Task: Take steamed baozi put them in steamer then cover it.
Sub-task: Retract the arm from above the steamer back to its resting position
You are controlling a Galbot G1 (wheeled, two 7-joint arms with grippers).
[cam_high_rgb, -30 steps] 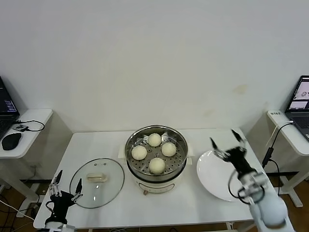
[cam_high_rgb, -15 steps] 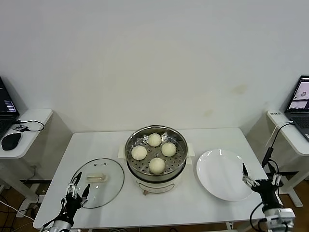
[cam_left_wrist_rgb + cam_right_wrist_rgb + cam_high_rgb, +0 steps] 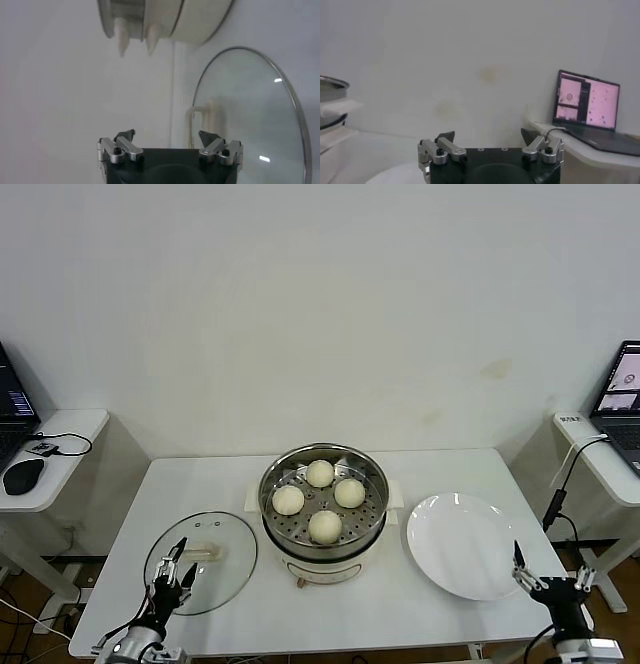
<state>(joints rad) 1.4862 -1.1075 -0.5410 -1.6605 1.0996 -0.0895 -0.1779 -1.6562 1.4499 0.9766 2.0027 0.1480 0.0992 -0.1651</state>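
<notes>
Several cream-white baozi (image 3: 324,526) lie in the shiny steel steamer (image 3: 372,524), which stands on its cream pot base (image 3: 318,568) at the table's middle. The glass cover (image 3: 222,576) lies flat on the table to the steamer's left, bar handle (image 3: 203,552) up. My left gripper (image 3: 175,565) is open over the cover's near edge. In the left wrist view its empty fingers (image 3: 166,136) face the cover (image 3: 250,115) and the pot base (image 3: 165,20). My right gripper (image 3: 550,571) is open and empty, low by the table's front right corner.
An empty white plate (image 3: 460,546) sits right of the steamer. Side desks flank the table: a mouse (image 3: 22,476) on the left one, a laptop (image 3: 587,100) and cables on the right one. The wall stands close behind.
My right gripper has dropped from above the plate to the front right corner. My left gripper has shifted right and forward over the cover's near edge. Both stay open.
</notes>
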